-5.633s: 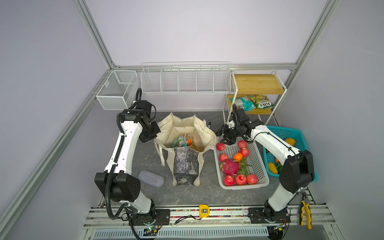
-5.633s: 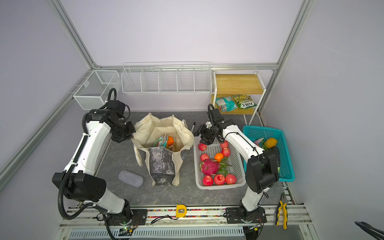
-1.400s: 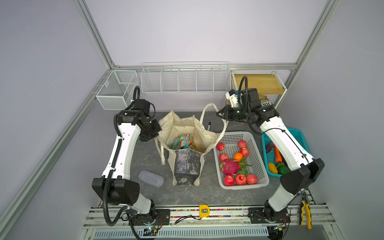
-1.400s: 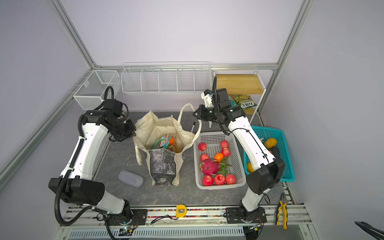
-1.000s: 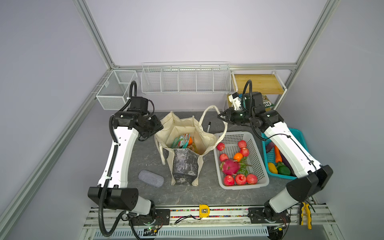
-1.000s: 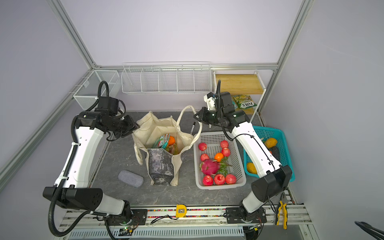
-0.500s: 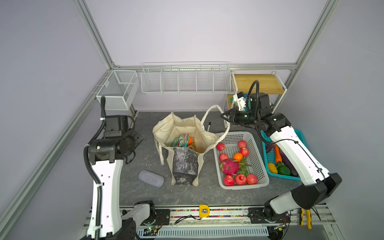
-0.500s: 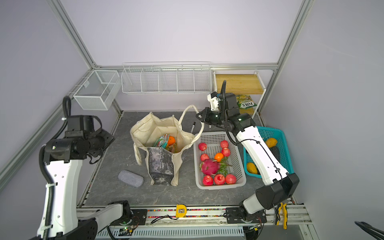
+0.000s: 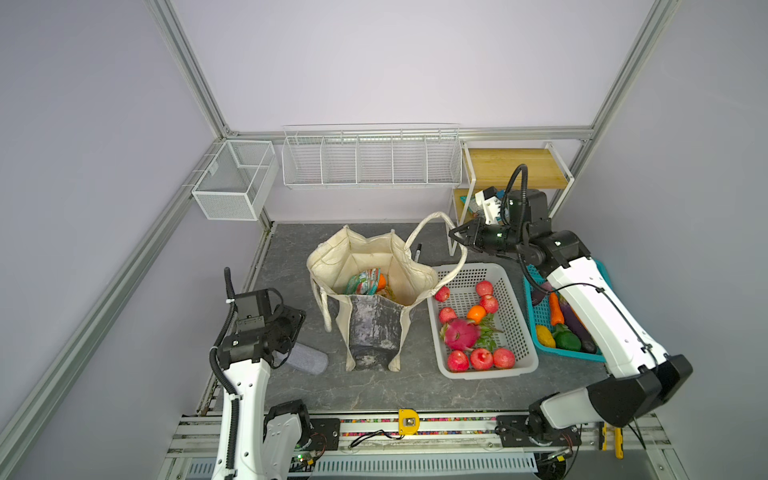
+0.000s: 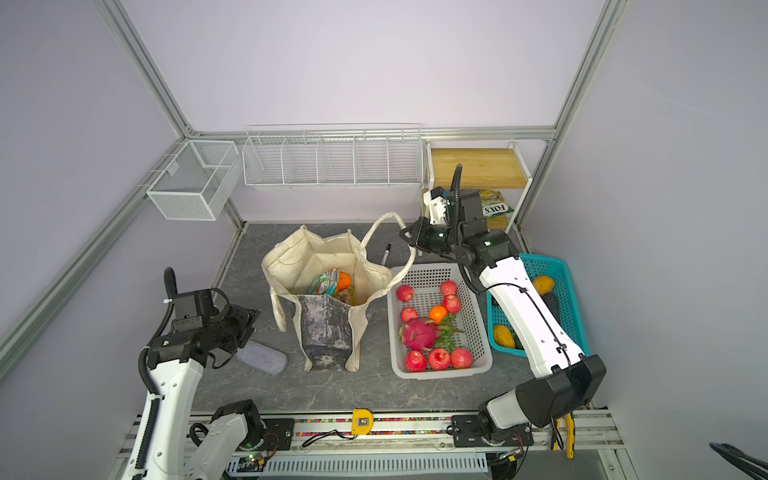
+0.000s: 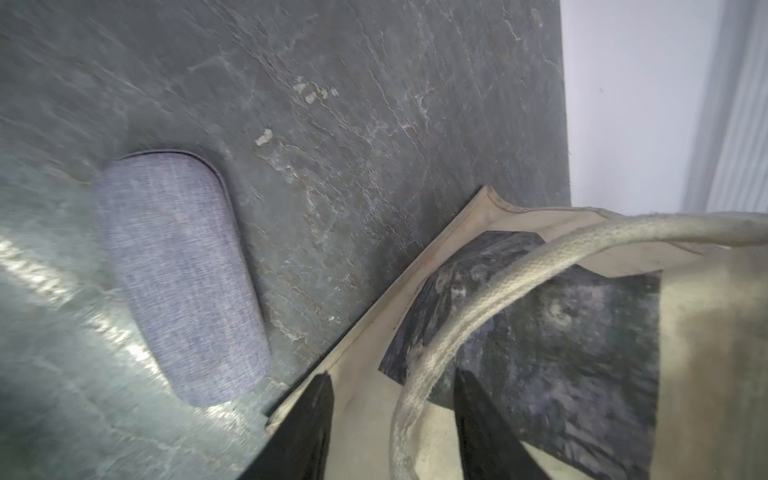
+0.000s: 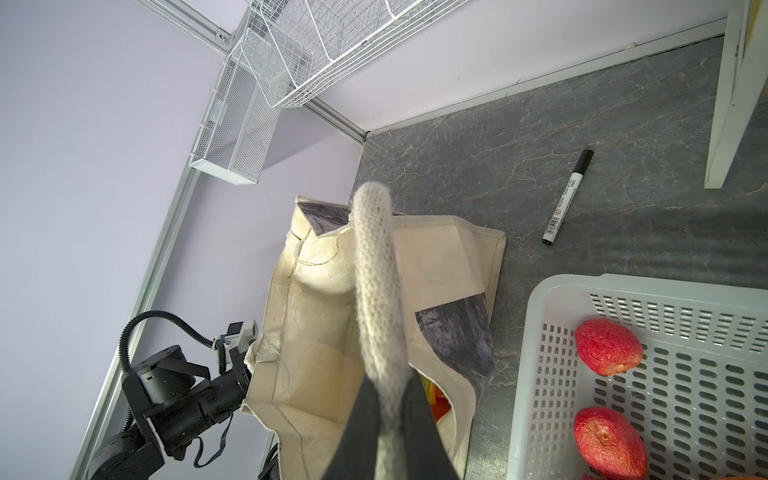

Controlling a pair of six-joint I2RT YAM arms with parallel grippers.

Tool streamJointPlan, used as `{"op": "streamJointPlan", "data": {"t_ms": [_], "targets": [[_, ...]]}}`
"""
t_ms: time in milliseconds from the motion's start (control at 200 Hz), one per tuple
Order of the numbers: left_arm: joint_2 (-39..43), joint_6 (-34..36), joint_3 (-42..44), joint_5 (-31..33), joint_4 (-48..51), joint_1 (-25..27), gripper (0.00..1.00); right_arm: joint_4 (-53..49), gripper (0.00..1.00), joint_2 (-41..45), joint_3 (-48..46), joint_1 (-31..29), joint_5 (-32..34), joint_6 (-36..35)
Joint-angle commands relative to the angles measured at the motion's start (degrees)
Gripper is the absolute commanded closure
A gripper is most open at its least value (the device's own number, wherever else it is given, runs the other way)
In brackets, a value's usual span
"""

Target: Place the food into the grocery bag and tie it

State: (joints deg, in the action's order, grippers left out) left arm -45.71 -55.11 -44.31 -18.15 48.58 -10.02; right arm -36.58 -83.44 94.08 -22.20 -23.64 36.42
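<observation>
The cream grocery bag (image 9: 409, 274) stands open mid-table in both top views. Inside it lie a teal snack packet (image 9: 362, 282) and an orange (image 9: 381, 281). My right gripper (image 9: 455, 237) is shut on the bag's right handle (image 12: 376, 257) and holds that loop up above the rim. My left gripper (image 10: 251, 320) hovers low at the bag's front left, jaws open. In the left wrist view the hanging left handle (image 11: 457, 332) runs just past my left gripper (image 11: 392, 374), untouched. More food fills the white basket (image 9: 490, 372) and the teal basket (image 10: 552, 262).
A grey fabric case (image 9: 307, 359) lies under the left arm, close to the bag. A black marker (image 12: 567, 197) lies behind the bag. The wooden shelf (image 9: 515, 166) with snack packets (image 10: 494, 208) stands at the back right, wire baskets (image 9: 370, 158) along the back wall.
The left arm swung from the bag's back left round to its front left and came down low. The right gripper closed on the bag's right handle and raised it.
</observation>
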Motion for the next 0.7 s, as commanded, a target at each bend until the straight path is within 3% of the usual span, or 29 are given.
{"op": "streamJointPlan", "data": {"t_ms": [0,175,405,695], "targets": [[1.41,-0.61,1.77,-4.49,-7.96,-0.26,0.49,1.97,0.93,2.53,-0.57,0.91,-1.01,-0.09],[0.52,0.40,4.61,-7.94,-10.87,-0.17,0.45,2.03,0.93,3.17,-1.08,1.24,-1.12,-0.08],[-5.91,3.07,3.97,-12.02,-14.04,3.65,0.49,2.28,0.93,3.19,-1.89,1.47,-1.52,0.22],[-10.29,6.39,2.65,-10.33,-10.57,5.80,0.51,2.50,0.93,2.93,-2.24,1.56,-1.41,0.47]]}}
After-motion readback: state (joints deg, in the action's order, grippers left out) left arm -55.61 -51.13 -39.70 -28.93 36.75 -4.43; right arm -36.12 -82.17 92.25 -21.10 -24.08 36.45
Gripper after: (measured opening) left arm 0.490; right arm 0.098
